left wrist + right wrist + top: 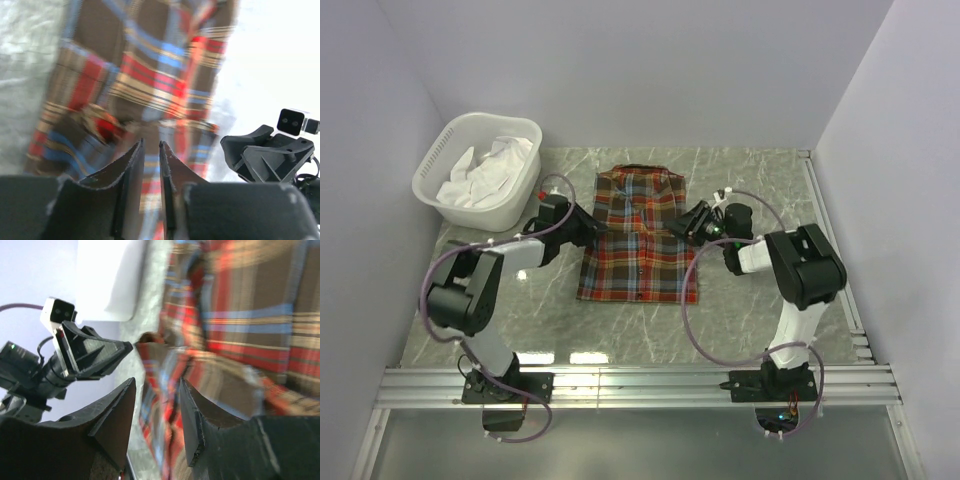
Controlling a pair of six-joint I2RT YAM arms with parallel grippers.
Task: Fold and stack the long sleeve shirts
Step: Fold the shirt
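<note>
Top external view: the plaid flannel shirt [640, 235] lies flat at the middle of the marble desk [550, 320], collar toward the far wall, sleeves tucked in. The left end effector [592, 228] sits at its left edge and the right end effector [688, 222] at its right edge. Left fingers [132, 165] show only a narrow slit, right fingers [197, 405] a wider gap filled with plaid; I cannot tell whether either clamps cloth. A white basket [435, 165] of white cloths [485, 170] stands at the far left.

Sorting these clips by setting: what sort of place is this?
Probably a lab test cell for robot laundry folding: white walls around a marble-look table, a plaid button-up shirt, a white laundry basket.
</note>
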